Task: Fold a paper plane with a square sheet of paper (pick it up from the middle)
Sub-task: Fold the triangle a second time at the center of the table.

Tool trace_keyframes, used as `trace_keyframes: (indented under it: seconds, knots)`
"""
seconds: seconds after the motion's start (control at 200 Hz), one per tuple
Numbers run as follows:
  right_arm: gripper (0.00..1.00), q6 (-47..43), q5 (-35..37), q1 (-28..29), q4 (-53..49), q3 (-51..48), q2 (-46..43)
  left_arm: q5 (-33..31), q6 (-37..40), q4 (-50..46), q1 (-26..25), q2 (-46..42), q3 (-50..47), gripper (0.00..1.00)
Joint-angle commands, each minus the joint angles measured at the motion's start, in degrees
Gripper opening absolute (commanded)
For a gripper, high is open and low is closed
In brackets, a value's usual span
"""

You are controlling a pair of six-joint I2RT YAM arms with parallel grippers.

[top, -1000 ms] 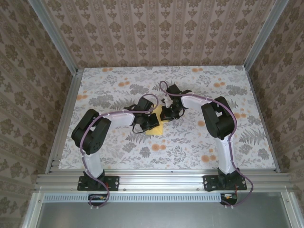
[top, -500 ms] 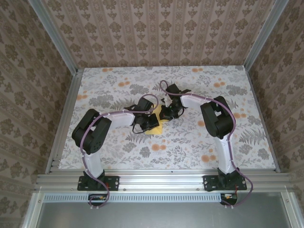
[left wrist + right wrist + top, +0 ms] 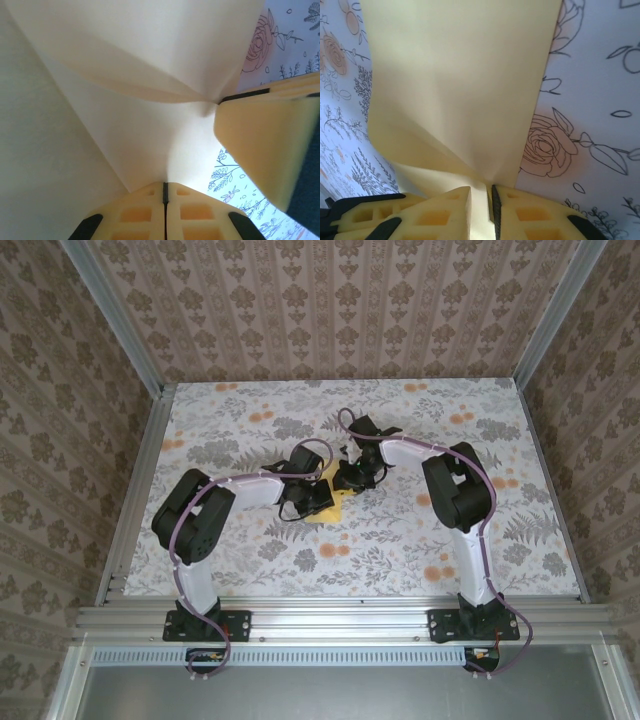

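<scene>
Step in hand: a fold partway made, as I judge it; both arms meet over the sheet near the middle of the table.
Left pincer: its two pads are pressed flat together on the sheet's edge, no gap showing between them.
Sheet from the left pincer: the square sheet of paper rises straight ahead of the pads and spreads up and leftward, with a soft ridge running to a pinched corner at the right.
Right pincer: pads narrowly apart, the paper's edge passing through the slit; whether they grip it or are letting go I cannot tell.
Sheet from the right pincer: it fans upward and leftward from the pads, the printed table bare on either side.
Paper: thin, pale yellow, matte, bowed rather than creased sharp; no dart shape yet.
Pads: cream foam-like blocks with square hollows.
Table cover: white with grey leaves, orange flowers.
Next move: probably calls for pressing the ridge flat while one pincer anchors the sheet.
</scene>
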Motion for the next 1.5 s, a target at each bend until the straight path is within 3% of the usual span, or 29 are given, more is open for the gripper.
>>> trace_keyframes:
  seconds: [0.0,0.21,0.495,0.745,1.31,1.495]
  knots:
    - [0.24,2.15,3.03,-1.32,-0.27,0.14,-4.61,-2.09,-1.74,-7.34,-0.01,2.32,-0.02,0.07]
    - [0.23,1.91,4.49,-1.35,1.42,-4.29,-9.41,-2.74,-2.84,-9.11,0.00,2.99,0.61,0.06]
    - [0.09,3.03,-1.53,0.72,5.98,-13.30,-12.92,-3.09,-4.43,-9.51,-0.07,3.47,0.81,0.05]
    - [0.07,3.20,-6.30,3.98,7.55,-16.57,-13.49,-3.01,-6.19,-8.50,0.02,3.23,-0.44,0.05]
    - [0.04,4.68,-6.76,5.21,10.32,-20.63,-11.42,-1.63,-8.66,-5.51,0.37,3.31,-2.71,0.05]
    - [0.04,3.87,-3.93,5.15,9.37,-22.30,-11.77,-1.34,-9.03,-4.85,0.55,3.30,-3.50,0.05]
